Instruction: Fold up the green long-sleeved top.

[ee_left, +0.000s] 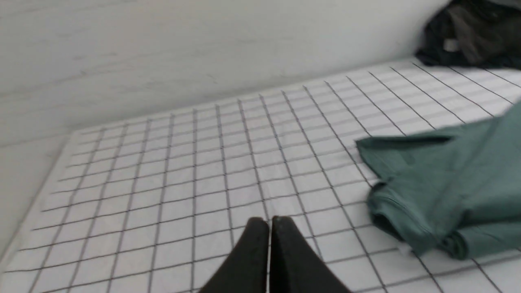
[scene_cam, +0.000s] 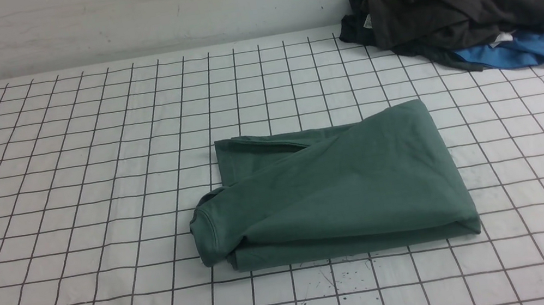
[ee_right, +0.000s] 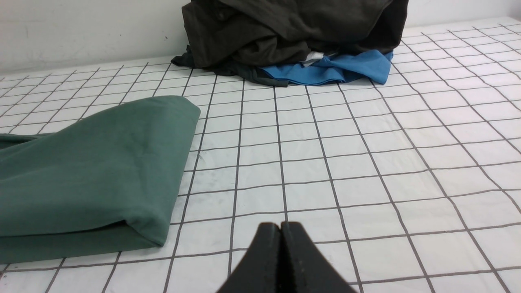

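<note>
Shirt first: from the front view the green long-sleeved top [scene_cam: 333, 189] lies folded into a compact packet mid-table, neither arm in sight, so the job looks about done. Over to the left wrist view: left gripper [ee_left: 268, 221] pinched closed on nothing, top off to its side. Right wrist view now: right gripper [ee_right: 280, 226] likewise closed and empty, top just beside it, dark garments [ee_right: 285, 32] well beyond.

Robot test lab, grid-marked white table [scene_cam: 66, 209], bare white wall [scene_cam: 117, 18]
</note>
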Robot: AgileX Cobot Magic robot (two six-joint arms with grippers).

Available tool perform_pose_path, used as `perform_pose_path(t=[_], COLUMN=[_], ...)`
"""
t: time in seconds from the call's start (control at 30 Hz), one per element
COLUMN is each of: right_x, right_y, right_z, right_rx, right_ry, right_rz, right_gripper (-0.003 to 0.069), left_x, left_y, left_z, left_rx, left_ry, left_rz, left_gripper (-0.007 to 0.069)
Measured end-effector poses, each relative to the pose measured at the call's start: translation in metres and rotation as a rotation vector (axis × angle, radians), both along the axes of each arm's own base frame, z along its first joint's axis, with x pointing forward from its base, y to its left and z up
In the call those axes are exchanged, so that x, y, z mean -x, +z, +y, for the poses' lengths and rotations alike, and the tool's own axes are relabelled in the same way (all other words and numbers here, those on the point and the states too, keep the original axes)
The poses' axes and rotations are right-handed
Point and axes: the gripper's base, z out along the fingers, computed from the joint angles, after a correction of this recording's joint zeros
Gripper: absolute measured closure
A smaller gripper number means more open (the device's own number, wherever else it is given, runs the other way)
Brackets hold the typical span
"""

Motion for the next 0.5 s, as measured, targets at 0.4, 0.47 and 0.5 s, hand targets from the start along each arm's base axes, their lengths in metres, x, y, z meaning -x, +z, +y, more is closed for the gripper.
perform_pose_path(t=[0.4, 0.47, 0.5], right_x=[0.0, 0.0, 0.0], right_y=[0.0, 0.0, 0.0], right_z=[0.0, 0.0, 0.0], right_rx=[-0.005, -0.008, -0.01], right_ry=[-0.001, -0.001, -0.002], right_rz=[0.001, 0.001, 0.001], right_gripper=[0.0673, 0.0673, 0.0673], left_x=[-0.002, -0.001, -0.001], left_y=[-0.074, -0.076, -0.076], left_z=[0.004, 0.004, 0.004], left_rx=[0.026, 0.019, 0.018], left_ry=[0.089, 0.082, 0.081], left_rz=[0.154, 0.175, 0.176], left_gripper=[0.0631, 0.0631, 0.0631])
